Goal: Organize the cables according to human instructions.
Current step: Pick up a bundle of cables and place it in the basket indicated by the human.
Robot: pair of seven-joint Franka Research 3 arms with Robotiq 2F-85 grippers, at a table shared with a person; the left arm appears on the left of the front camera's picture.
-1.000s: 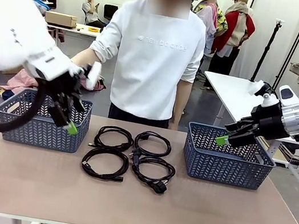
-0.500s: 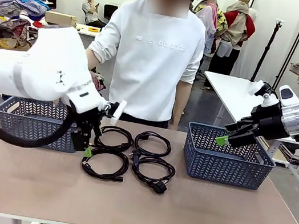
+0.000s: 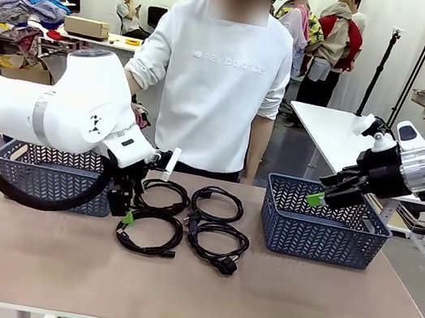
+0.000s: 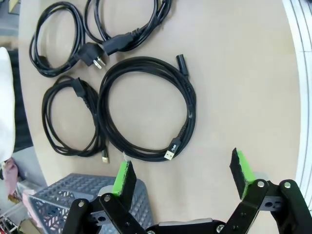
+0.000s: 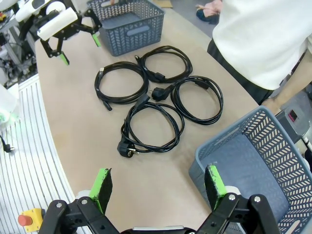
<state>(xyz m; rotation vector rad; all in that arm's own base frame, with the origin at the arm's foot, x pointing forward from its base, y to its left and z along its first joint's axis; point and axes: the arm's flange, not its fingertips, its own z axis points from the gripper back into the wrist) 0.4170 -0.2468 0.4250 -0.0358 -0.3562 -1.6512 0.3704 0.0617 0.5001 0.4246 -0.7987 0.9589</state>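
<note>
Four coiled black cables lie mid-table between the baskets: far left (image 3: 161, 195), far right (image 3: 217, 203), near left (image 3: 148, 232), near right (image 3: 217, 242). My left gripper (image 3: 126, 208) hangs open just over the left edge of the near-left cable. In the left wrist view that coil (image 4: 146, 109) lies ahead of the open gripper (image 4: 183, 173), whose green pads (image 4: 124, 178) hold nothing. My right gripper (image 3: 321, 196) is open and empty above the right basket's near-left corner. The right wrist view shows the gripper (image 5: 158, 181) above the table, with the cables (image 5: 151, 126) beyond.
A grey-blue basket (image 3: 28, 176) stands at the table's left and another (image 3: 320, 227) at the right. A person in a white sweatshirt (image 3: 217, 86) stands at the far edge behind the cables. The front strip of the table is bare.
My left arm swung right and down from above the left basket to the near-left cable, gripper still open. The right arm has not moved.
</note>
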